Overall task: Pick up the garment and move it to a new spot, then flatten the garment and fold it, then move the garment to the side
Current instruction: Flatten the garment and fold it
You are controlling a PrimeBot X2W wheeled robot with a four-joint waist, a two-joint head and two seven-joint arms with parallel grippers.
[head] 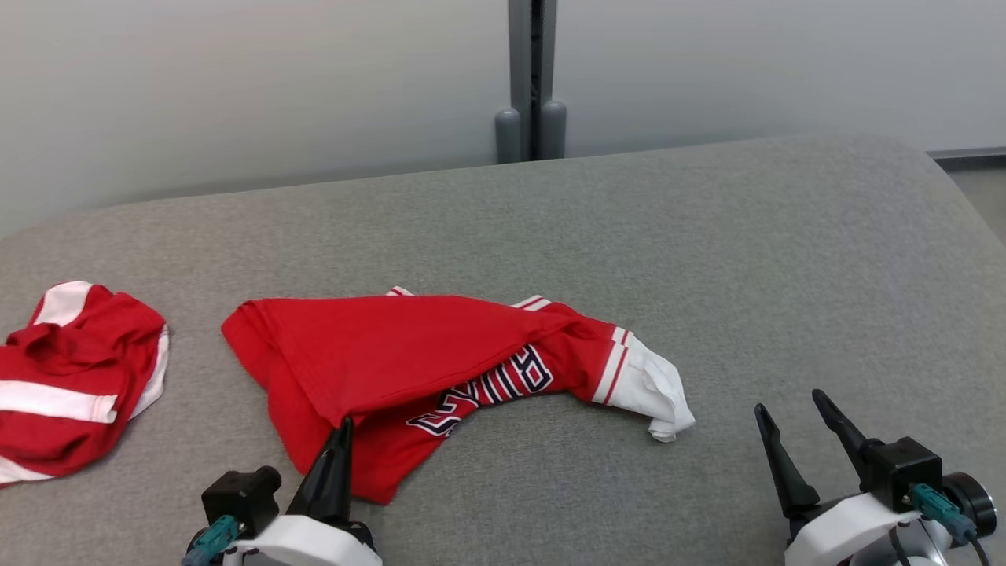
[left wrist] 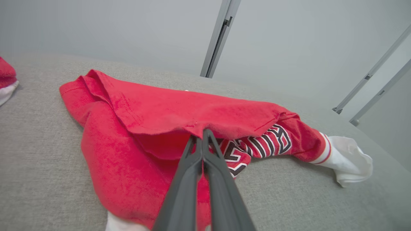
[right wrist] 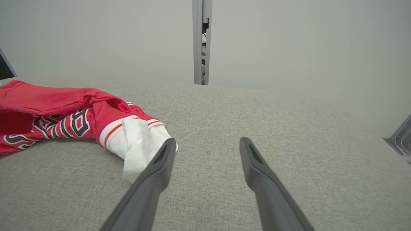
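A red garment (head: 393,354) with black-and-white lettering and a white sleeve end (head: 656,389) lies crumpled on the grey cushion, left of centre. My left gripper (head: 344,424) stands at its near edge, shut on the hem of the upper red layer, which rises slightly toward the tips. In the left wrist view the closed fingers (left wrist: 203,133) meet that hem on the garment (left wrist: 154,112), just left of the lettering. My right gripper (head: 788,401) is open over bare cushion, right of the white sleeve. In the right wrist view that gripper (right wrist: 208,141) has the sleeve (right wrist: 138,144) beside its left finger.
A second red-and-white garment (head: 71,377) lies bunched at the cushion's far left. The grey cushion (head: 629,236) spreads wide behind and to the right, rounding off at its right edge. A grey wall with a vertical post (head: 532,79) stands behind.
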